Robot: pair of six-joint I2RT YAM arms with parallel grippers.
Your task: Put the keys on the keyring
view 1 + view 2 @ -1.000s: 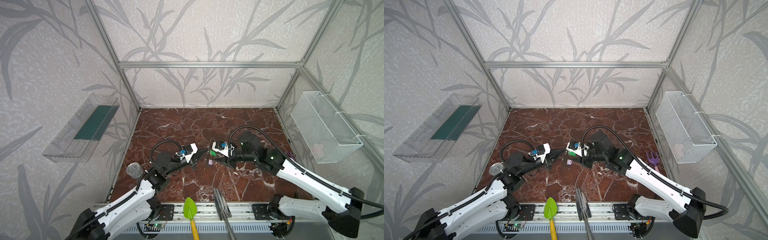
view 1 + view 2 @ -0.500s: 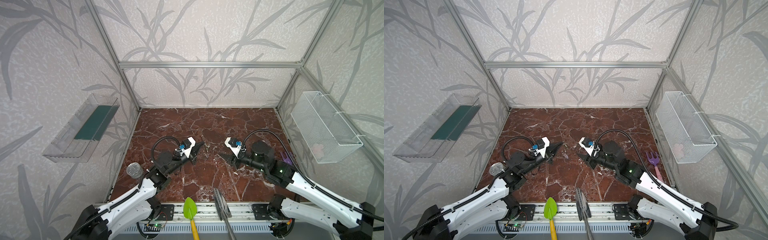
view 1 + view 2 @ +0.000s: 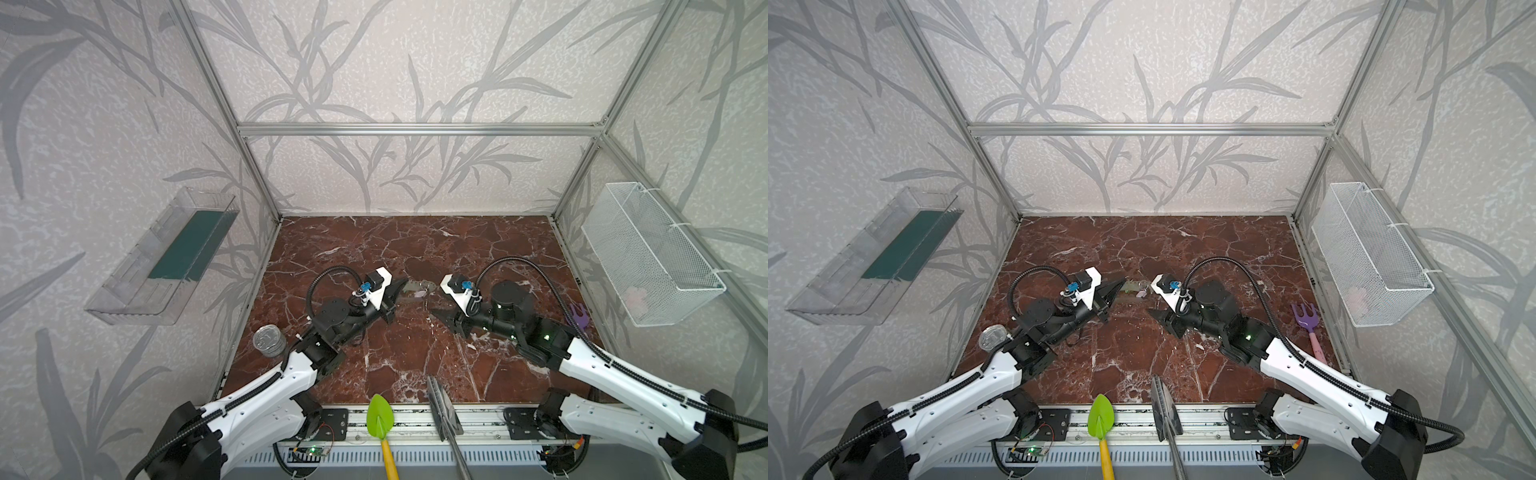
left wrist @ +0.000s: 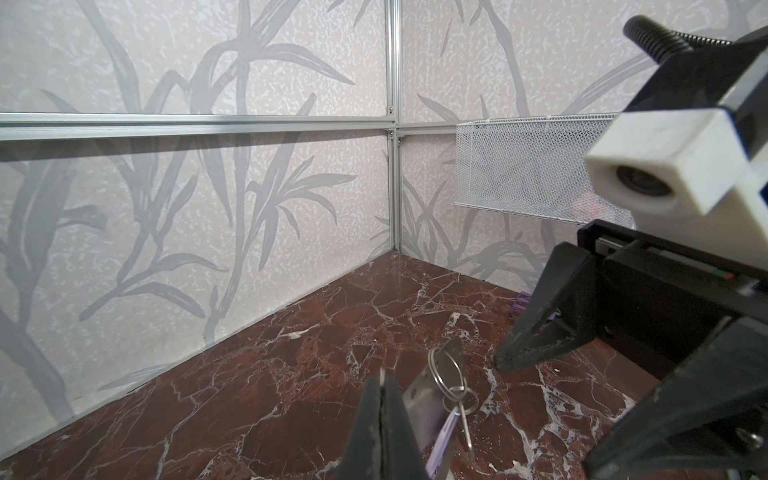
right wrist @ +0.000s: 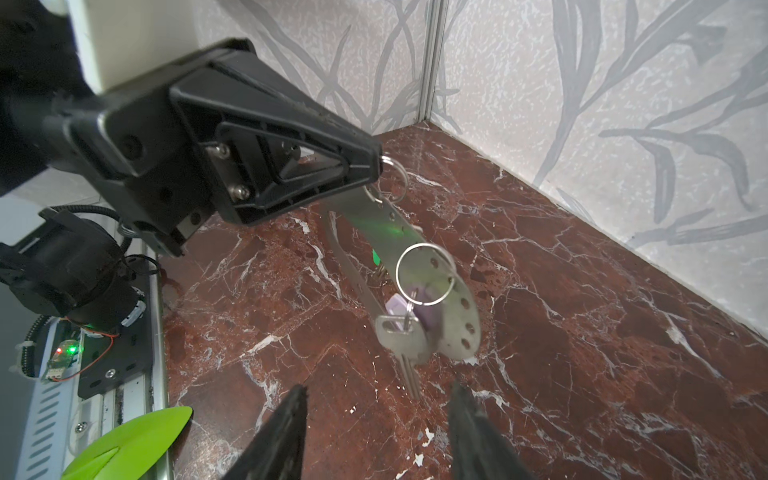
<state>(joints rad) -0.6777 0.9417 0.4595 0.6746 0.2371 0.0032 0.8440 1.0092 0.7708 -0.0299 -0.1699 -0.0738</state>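
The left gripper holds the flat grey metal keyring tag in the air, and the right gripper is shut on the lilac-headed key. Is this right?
Not quite. The left gripper does hold the flat grey metal keyring tag in the air, but the right gripper is open and apart from the lilac-headed key, which hangs from the ring. The right wrist view shows this.

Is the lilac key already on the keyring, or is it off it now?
On. In the right wrist view the lilac key hangs from the wire ring of the keyring, which the left gripper holds off the floor.
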